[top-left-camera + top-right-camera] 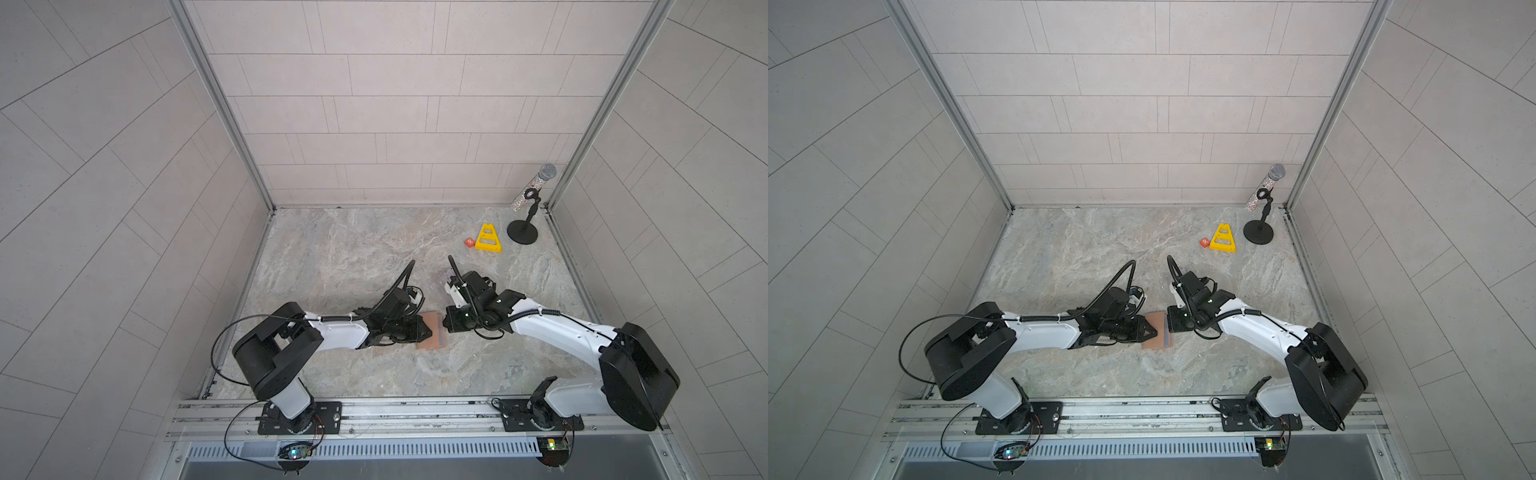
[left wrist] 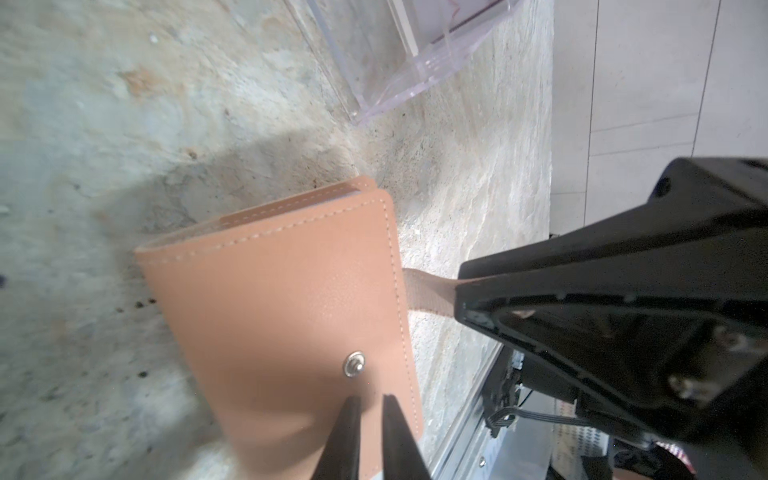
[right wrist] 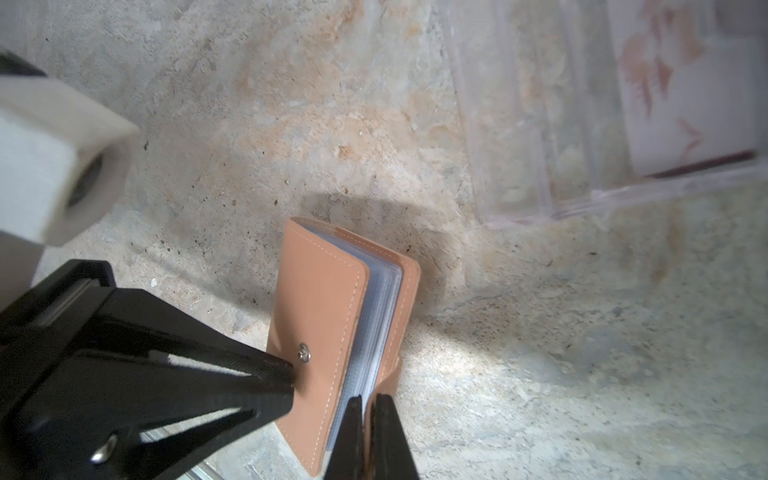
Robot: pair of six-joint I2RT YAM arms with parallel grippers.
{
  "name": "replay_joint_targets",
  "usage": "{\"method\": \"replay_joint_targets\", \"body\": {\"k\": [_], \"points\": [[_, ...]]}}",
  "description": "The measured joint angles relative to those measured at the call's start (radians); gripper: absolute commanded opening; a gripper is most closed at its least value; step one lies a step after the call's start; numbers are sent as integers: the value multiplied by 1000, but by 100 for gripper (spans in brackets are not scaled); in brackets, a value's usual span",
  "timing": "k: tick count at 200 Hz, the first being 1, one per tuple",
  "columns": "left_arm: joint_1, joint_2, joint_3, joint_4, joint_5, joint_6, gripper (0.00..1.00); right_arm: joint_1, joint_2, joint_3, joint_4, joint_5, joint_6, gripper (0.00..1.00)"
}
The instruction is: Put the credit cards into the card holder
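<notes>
Top views, card holder: The card holder lies flat on the stone table, toward 6 o'clock from the middle, right between the two arms.
Top views, left gripper: The left gripper reaches in from 9 o'clock and sits on top of it. I think this stops it from sliding.
Top views, right gripper: The right gripper meets it from 3 o'clock, at the side that opens.
Left wrist view, fingers: The left fingers are almost pressed together with nothing between them. Their tips are down on the cover, just beside the snap stud.
Left wrist view, snap tab: The snap tab sticks out sideways, unsnapped, and its end goes into the right gripper's tips.
Right wrist view, grip: The right gripper pinches the tab tight, probably to pull the holder open.
Right wrist view, sleeves: Bluish clear sleeves peek out, and the cover is lifted only a little.
Right wrist view, credit card: A pale credit card stands in the clear stand, apart from the holder. I see no card in the holder yet.
</notes>
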Motion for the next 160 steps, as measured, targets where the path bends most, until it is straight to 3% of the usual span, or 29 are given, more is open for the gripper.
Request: {"method": "replay_joint_targets", "body": {"k": [108, 160], "points": [[-5, 23, 6, 6, -3, -7, 14, 0, 20, 0, 37, -75, 16, 5], [-5, 15, 6, 6, 11, -13, 19, 0, 64, 0, 49, -69, 23, 5]]}}
